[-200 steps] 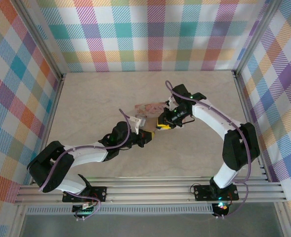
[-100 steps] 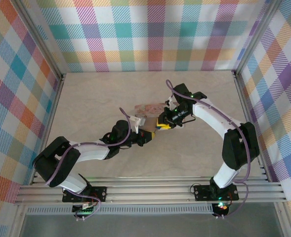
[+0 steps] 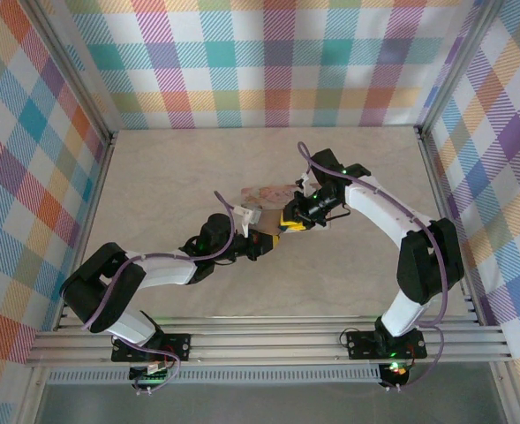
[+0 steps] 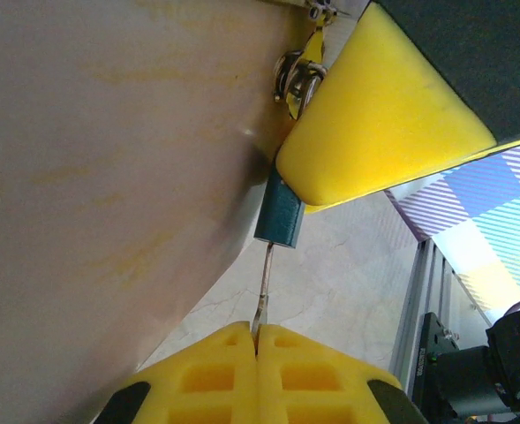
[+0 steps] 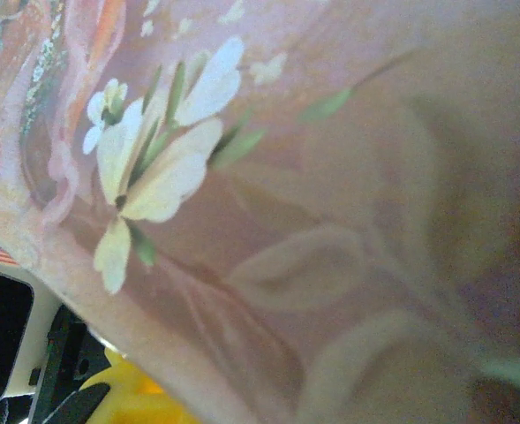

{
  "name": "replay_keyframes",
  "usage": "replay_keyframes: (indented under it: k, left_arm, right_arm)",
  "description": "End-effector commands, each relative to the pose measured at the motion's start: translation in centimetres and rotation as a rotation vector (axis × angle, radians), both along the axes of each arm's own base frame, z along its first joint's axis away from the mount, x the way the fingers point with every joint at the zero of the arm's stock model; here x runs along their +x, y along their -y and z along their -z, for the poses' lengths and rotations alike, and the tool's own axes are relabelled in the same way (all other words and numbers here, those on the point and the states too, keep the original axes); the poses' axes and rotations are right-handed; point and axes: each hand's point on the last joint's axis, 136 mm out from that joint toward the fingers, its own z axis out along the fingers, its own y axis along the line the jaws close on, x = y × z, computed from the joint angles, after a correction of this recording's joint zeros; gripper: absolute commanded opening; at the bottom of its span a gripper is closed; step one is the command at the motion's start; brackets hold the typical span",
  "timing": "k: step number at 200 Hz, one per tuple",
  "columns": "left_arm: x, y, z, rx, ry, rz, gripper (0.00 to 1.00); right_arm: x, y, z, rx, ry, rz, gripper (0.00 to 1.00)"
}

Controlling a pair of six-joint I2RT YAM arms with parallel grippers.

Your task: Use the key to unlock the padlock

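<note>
Padlock point(image 3: 264, 193), the dark green one on the pink flowery box, is being held mid-frame in the top view. It looks like it's being clamped by the right pincer point(image 3: 291, 221), with one yellow finger point(image 4: 374, 115) being pressed right against it. The key point(image 4: 279, 212) is being pinched by its thin metal end in the left pincer point(image 4: 258, 334), which is squeezed fully together.

padlock point(image 3: 264, 193) on box point(image 3: 171, 177) | key point(image 4: 278, 215) before it, in left jaws | right jaws beside key

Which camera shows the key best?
The left wrist: the key stands close-up, pinched in the left gripper. From above it is too small to pick out; the right wrist faces a flowered pink surface.
</note>
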Motion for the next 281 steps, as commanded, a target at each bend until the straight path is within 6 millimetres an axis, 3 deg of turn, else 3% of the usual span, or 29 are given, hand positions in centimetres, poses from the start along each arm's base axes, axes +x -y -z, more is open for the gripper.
replay_keyframes:
  k: [1, 178, 258, 281]
  left_arm:
    - [0.3, -0.5, -1.8, -0.036, 0.062, -0.019, 0.0]
    - [1.8, 1.0, -3.1, -0.073, 0.096, -0.008, 0.0]
    - [3.2, 1.2, -2.8, -0.113, 0.082, -0.01, 0.0]
    - [3.1, 1.2, -2.3, -0.08, 0.089, 0.003, 0.0]
  right_arm:
    - [0.4, -0.8, -1.2, 0.063, 0.012, -0.027, 0.0]
    - [-1.0, -2.0, -1.5, 0.174, -0.03, -0.101, 0.0]
    - [-2.2, -1.4, 2.5, 0.16, -0.027, -0.162, 0.0]
    - [-2.7, -1.8, 2.7, 0.2, -0.061, -0.191, 0.0]
